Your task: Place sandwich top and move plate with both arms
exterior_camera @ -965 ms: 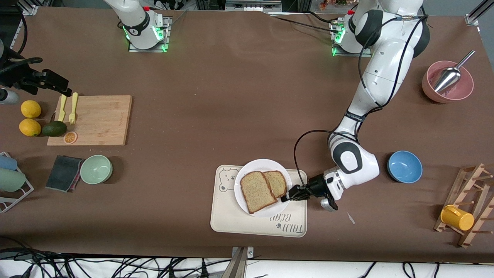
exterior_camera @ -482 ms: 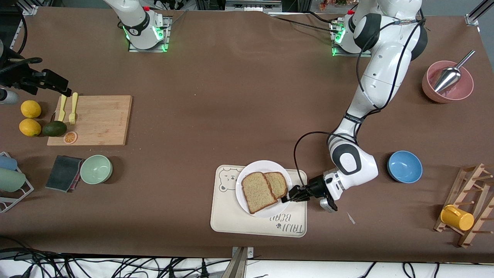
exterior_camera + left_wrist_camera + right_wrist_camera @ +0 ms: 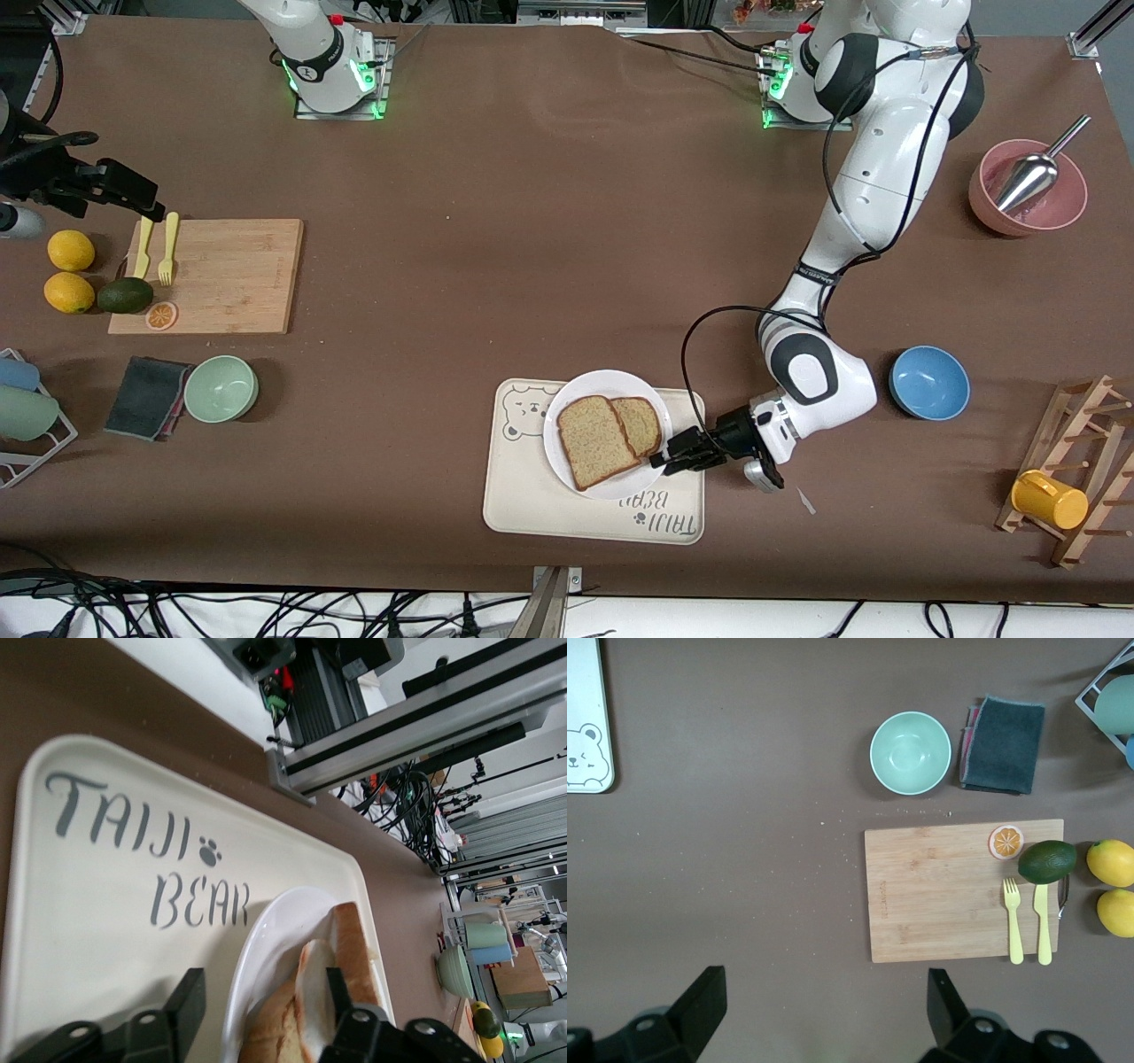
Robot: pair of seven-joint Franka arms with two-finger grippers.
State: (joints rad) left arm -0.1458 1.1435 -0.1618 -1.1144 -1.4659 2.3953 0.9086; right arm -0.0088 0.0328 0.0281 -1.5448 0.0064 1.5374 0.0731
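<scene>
Edging slightly toward the left arm's end since a second ago, dragging the plate (image 3: 606, 434) along on the tray (image 3: 532, 505). Left tool (image 3: 663, 459) releasing the plate's rim, sandwich top (image 3: 595, 441) riding atop. Right tool (image 3: 819, 1010) spread wide, waiting above the table (image 3: 532, 221), well apart.

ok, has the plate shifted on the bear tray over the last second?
Yes, slightly. The plate slid toward the left arm's end of the tray, drawn by the left gripper at its rim.
</scene>
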